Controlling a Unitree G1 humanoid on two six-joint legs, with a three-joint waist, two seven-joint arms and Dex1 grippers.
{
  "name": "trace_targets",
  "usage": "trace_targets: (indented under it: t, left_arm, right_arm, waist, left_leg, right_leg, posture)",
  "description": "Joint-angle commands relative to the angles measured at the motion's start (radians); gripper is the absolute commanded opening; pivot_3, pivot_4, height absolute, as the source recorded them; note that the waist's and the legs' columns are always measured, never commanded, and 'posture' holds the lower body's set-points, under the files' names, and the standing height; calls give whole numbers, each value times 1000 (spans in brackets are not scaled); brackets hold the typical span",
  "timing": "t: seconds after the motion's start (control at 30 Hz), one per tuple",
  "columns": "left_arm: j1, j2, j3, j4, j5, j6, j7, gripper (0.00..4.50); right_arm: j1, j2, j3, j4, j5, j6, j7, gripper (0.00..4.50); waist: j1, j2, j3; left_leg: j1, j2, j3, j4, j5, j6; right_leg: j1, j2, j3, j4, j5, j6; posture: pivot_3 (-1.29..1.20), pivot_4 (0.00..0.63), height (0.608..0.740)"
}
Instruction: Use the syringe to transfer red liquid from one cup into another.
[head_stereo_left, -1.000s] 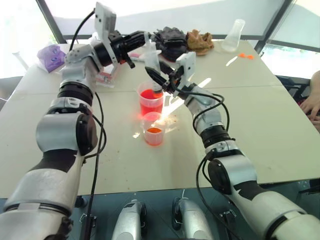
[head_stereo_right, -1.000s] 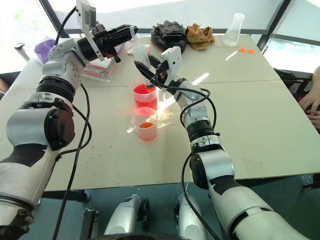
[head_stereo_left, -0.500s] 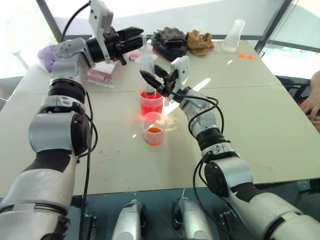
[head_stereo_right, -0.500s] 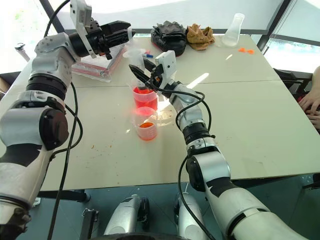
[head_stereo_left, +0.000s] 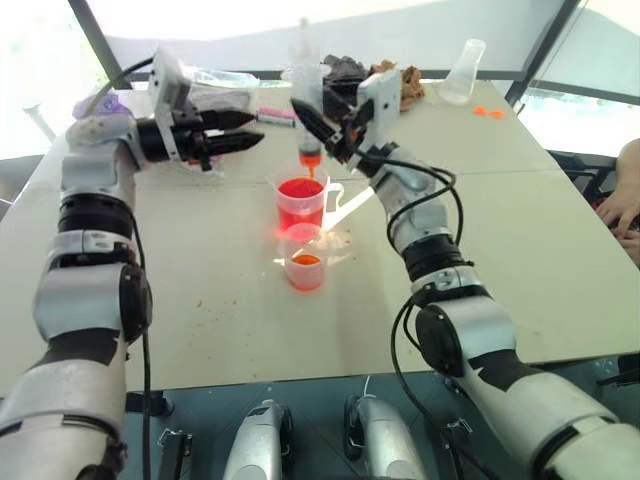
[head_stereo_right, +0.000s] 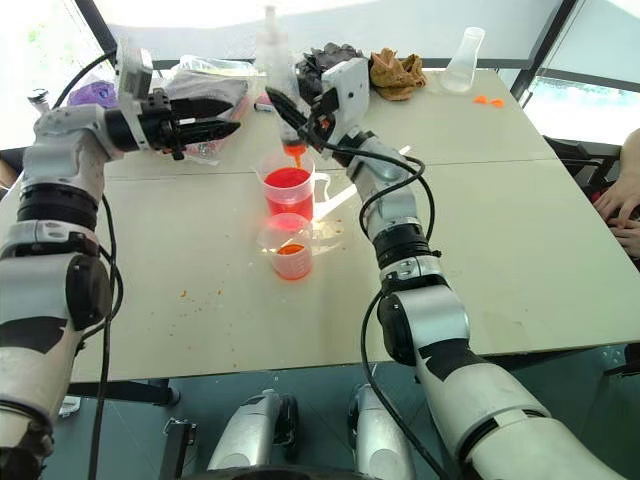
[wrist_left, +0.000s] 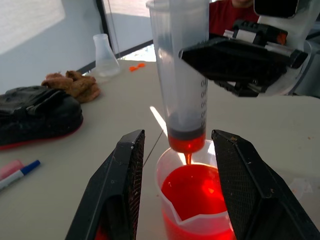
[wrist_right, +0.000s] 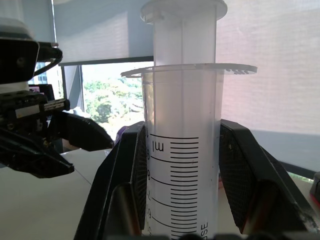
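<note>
Since the earlier frame, the left end effector (head_stereo_left: 243, 132) has let go of the plunger and drawn off to the left, fingers now wide and empty, while the right end effector (head_stereo_left: 322, 128) has lifted the syringe (head_stereo_left: 306, 100) clear of the beaker (head_stereo_left: 301, 203). It grips the barrel upright, orange tip just above the red liquid (wrist_left: 192, 192). Little red shows in the barrel, and the short cup (head_stereo_left: 306, 262) nearer on the table (head_stereo_left: 520, 230) holds only a shallow layer, so most of the transfer seems left.

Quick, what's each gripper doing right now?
Left gripper: open, holding nothing.
Right gripper: shut on the large clear plastic syringe, upright above the handled clear beaker.
</note>
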Motion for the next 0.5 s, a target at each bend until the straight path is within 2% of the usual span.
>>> trace_targets:
  t: [0.03, 0.23, 0.37, 0.5]
  left_arm:
    - [-2, 30, 56, -105, -63, 47, 51, 2286]
    - [106, 36, 113, -332, -156, 171, 142, 2286]
    - [238, 60, 140, -563, -225, 288, 204, 2286]
    - [326, 81, 161, -717, -283, 374, 263, 2286]
  right_arm:
    - [-19, -9, -16, -73, 36, 12, -6, 1531]
    - [-3, 3, -39, -212, 114, 134, -43, 1531]
    - [61, -31, -63, -562, 289, 428, -108, 1531]
    - [174, -96, -24, -836, 373, 638, -151, 1531]
  waist:
    - [2, 0, 0]
    - [4, 0, 0]
    - [8, 0, 0]
    - [12, -1, -1]
  left_leg:
    - [0, 0, 0, 0, 0, 0]
    - [1, 0, -2, 0, 0, 0]
    - [1, 2, -3, 0, 0, 0]
    - [1, 2, -4, 0, 0, 0]
  right_leg:
    - [0, 0, 0, 0, 0, 0]
    - [0, 0, 1, 1, 0, 0]
    - [0, 0, 2, 2, 0, 0]
    - [0, -1, 2, 1, 0, 0]
  posture:
    - [0, 150, 740]
    - [0, 150, 740]
    - [0, 150, 740]
    - [0, 150, 740]
